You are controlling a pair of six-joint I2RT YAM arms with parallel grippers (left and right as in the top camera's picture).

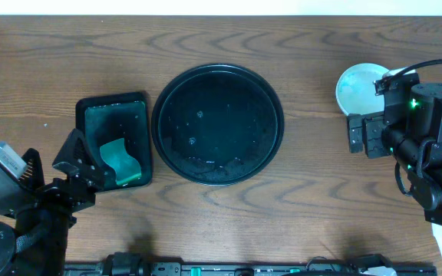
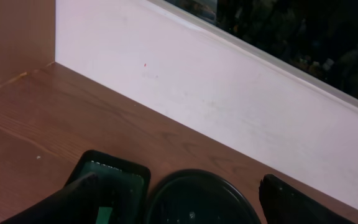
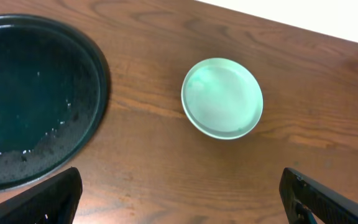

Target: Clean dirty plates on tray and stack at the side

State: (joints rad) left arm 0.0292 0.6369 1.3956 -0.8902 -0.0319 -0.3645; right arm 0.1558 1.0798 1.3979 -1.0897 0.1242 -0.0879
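A round black tray [image 1: 218, 123] sits mid-table with only crumbs and droplets on it; it also shows in the right wrist view [image 3: 30, 93] and the left wrist view [image 2: 197, 199]. A pale green plate stack [image 1: 363, 86] lies at the right side, seen in the right wrist view [image 3: 222, 98]. My right gripper [image 3: 182, 199] is open and empty, hovering near the plates. My left gripper [image 2: 185, 202] is open and empty at the front left, near the black bin [image 1: 115, 138].
The black rectangular bin holds a green sponge [image 1: 121, 162] and shows in the left wrist view [image 2: 114, 180]. A white wall [image 2: 229, 93] runs along the table's far edge. Bare wood lies between the tray and the plates.
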